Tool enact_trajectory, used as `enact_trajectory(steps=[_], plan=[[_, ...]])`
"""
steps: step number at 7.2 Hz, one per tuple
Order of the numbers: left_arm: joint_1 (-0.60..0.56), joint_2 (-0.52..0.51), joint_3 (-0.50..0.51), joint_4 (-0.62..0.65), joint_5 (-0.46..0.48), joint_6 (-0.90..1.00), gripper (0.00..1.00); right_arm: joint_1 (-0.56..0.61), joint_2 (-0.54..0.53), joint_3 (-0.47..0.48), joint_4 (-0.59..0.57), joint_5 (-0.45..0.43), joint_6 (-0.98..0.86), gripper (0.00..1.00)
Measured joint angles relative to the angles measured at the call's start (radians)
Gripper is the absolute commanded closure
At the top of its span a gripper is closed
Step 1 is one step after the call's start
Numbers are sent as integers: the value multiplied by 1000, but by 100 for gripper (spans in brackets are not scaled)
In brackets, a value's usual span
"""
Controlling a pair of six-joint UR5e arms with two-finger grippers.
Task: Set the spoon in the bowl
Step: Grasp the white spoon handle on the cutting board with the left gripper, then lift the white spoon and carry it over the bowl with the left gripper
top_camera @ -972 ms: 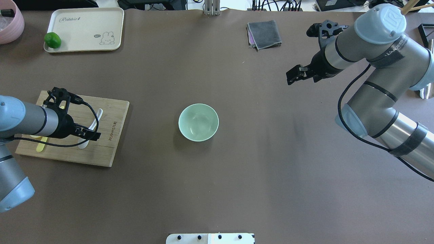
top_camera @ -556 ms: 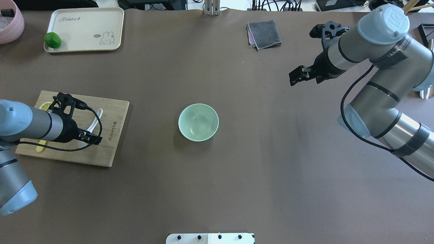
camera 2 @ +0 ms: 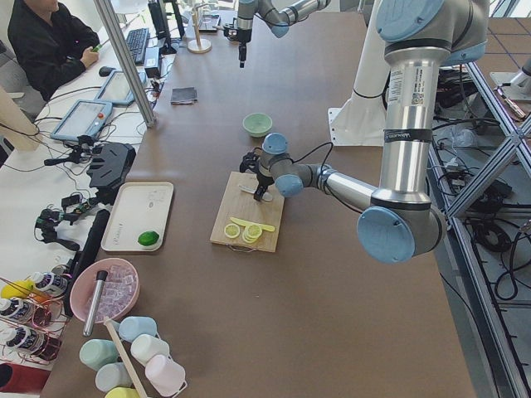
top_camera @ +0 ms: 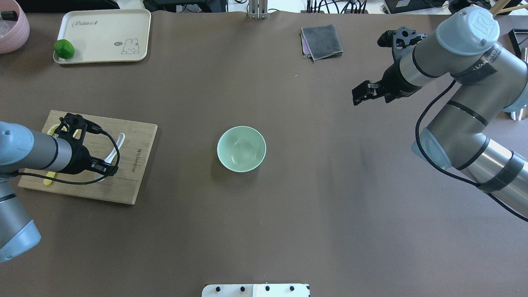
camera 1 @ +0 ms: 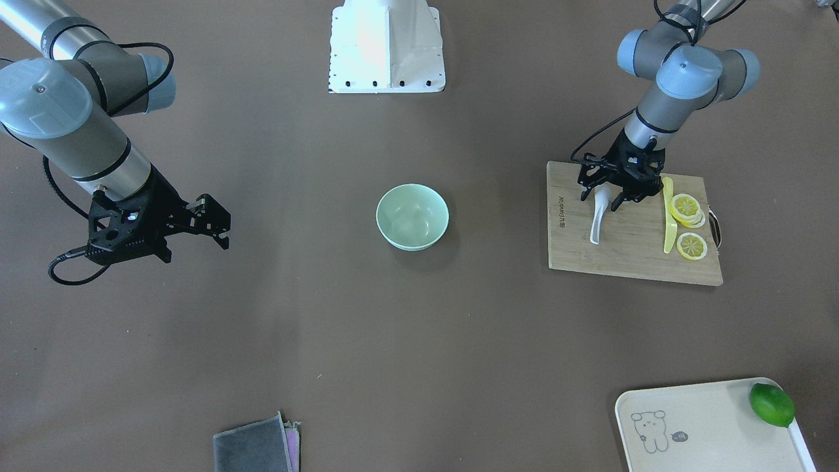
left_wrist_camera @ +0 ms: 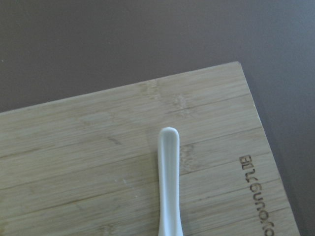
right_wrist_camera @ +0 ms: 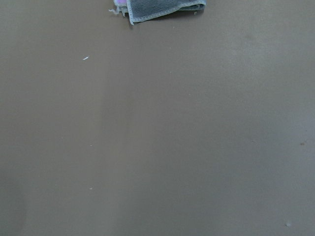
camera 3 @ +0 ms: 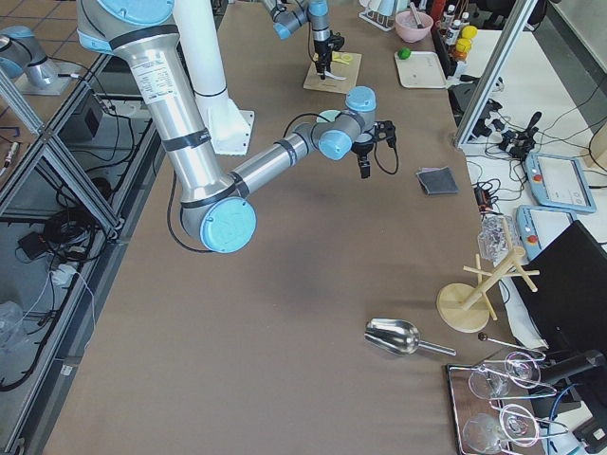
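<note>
The white spoon lies on the bamboo cutting board, handle pointing toward the table's far side. My left gripper is down over the spoon's scoop end with its fingers either side of it, and it looks open. In the overhead view the spoon's handle sticks out past the left gripper. The left wrist view shows only the spoon's handle. The mint-green bowl stands empty at the table's middle. My right gripper hovers open and empty at the far right.
Lemon slices and a yellow knife lie on the board beside the spoon. A cream tray with a lime is at the far left. A grey cloth lies far centre-right. A pink bowl is at the corner.
My left gripper has started to close over the spoon's scoop end. My right arm has drifted slightly to the right.
</note>
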Motion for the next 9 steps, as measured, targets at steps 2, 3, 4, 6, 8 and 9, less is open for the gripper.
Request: enact_trajectory(steps=[2,3,4,6,8,9], plan=[[2,-2,-15,0,-1,-8,100,-3,6,3,-27,4,1,0],[-1,-7,-25,2,-1,-10,100,-3,7,5,-36,5,1,0],[-14,-18,-37,5,-10,-11,100,-4,8,6,-45,5,1,0],[-71,-95,-47,26,-68,-21,100,-4,10,8,-64,8,-3,0],[-88,-282,-34,96,-89,-142,100,9,5,7,-74,17,-22,0],[-80,-389,-9,133,-88,-236,100,37,3,6,-104,21,-65,0]])
